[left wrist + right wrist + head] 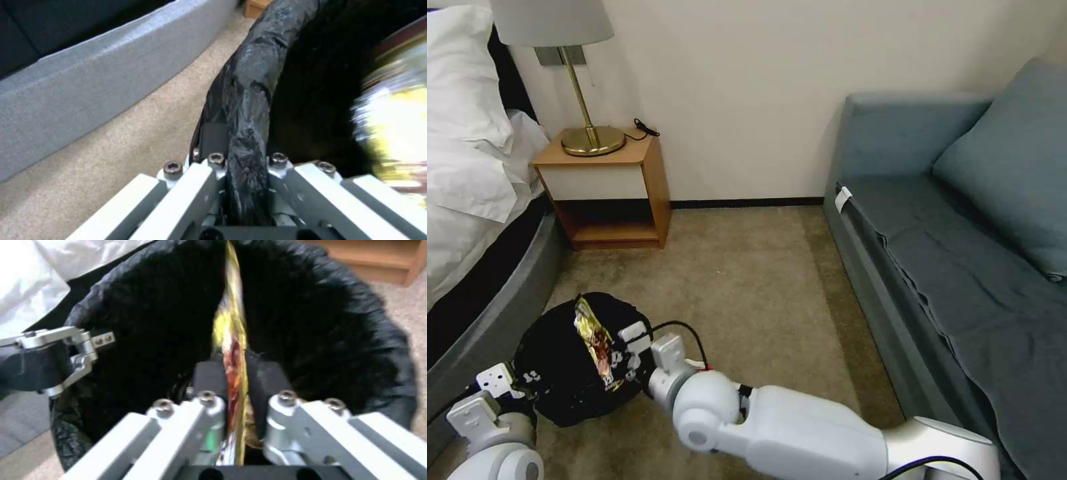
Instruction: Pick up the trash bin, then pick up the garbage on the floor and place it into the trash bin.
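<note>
Two hands work at one trash bin (pixel 560 380) on a carpeted bedroom floor (pixel 747 280). The left hand (pixel 510 390), at the near left, is clamped on the bin's rim; in the left wrist view its fingers (pixel 213 136) pinch the crinkly black bag (pixel 249 100) folded over that rim. The bin sits near and left in the scene, just beside the grey bed base (pixel 500 313), its mouth tipped toward the robot.

The right hand (pixel 627 360) reaches in from the near right and is over the bin's mouth, closed on a gold-brown snack wrapper (pixel 597 347). In the right wrist view the wrapper (pixel 231 340) stands on edge between the dark finger pads (pixel 209 376), pointing into the black-lined bin (pixel 320 323) — part of it above the rim, part below. The left hand (pixel 66 353) shows there too, at the rim's edge.

Farther off, a wooden nightstand (pixel 610 193) with a brass lamp (pixel 584 100) stands against the far wall, white bedding (pixel 467 147) to its left. A blue-grey sofa (pixel 960 267) runs along the right side, with a cushion (pixel 1014 167) leaning on it.
</note>
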